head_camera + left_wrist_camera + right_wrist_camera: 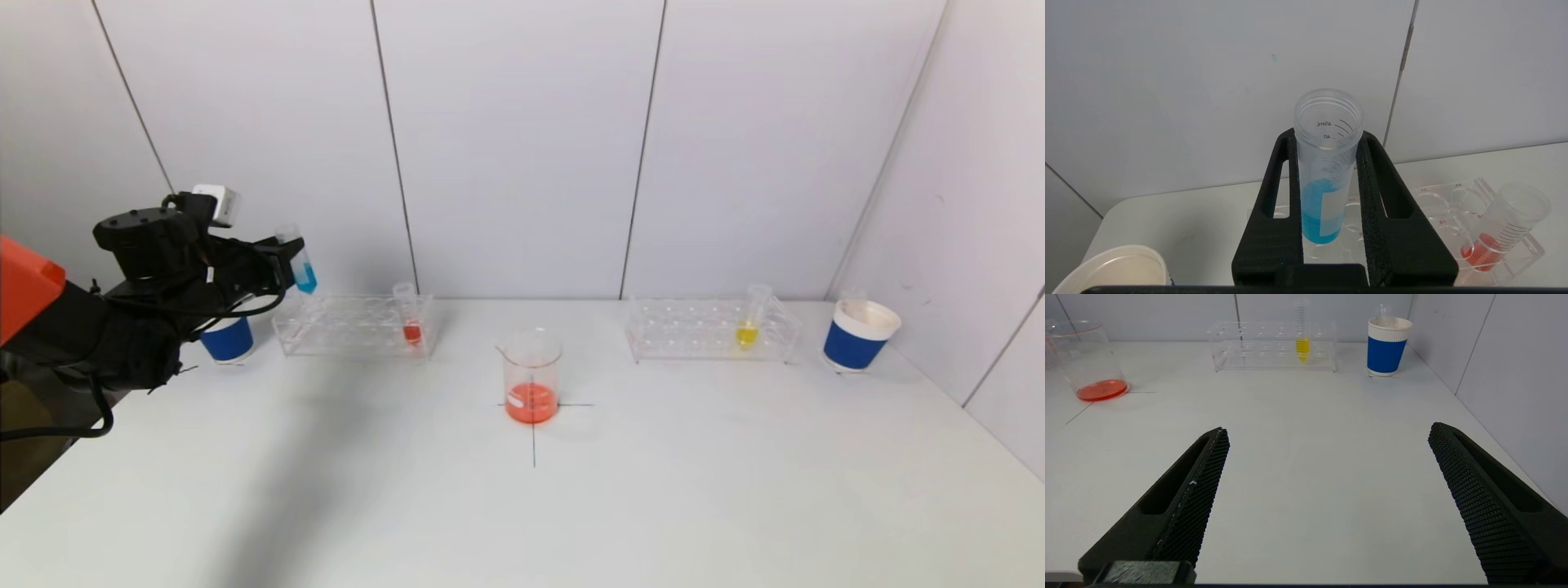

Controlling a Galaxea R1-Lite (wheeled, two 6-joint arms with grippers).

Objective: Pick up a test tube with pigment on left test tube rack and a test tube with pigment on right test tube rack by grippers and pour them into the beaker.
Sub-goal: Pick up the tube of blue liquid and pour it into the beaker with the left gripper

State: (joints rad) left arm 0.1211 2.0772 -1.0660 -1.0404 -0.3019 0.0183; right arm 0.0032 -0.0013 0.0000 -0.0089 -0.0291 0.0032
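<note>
My left gripper [287, 249] is shut on a test tube with blue pigment [303, 263] and holds it upright above the left end of the left rack [351, 327]. The left wrist view shows the tube [1323, 179] clamped between the black fingers [1278, 196]. A tube with red pigment [410, 317] stands in the left rack. A tube with yellow pigment [749, 320] stands in the right rack [710, 331]. The glass beaker [531, 374] holds red liquid at the table's middle. My right gripper [1327, 433] is open and empty, well above the table, out of the head view.
A blue and white paper cup [227, 336] stands left of the left rack, partly behind my left arm. Another blue and white cup [860, 335] stands right of the right rack. Walls close the back and the right side. A cross is marked under the beaker.
</note>
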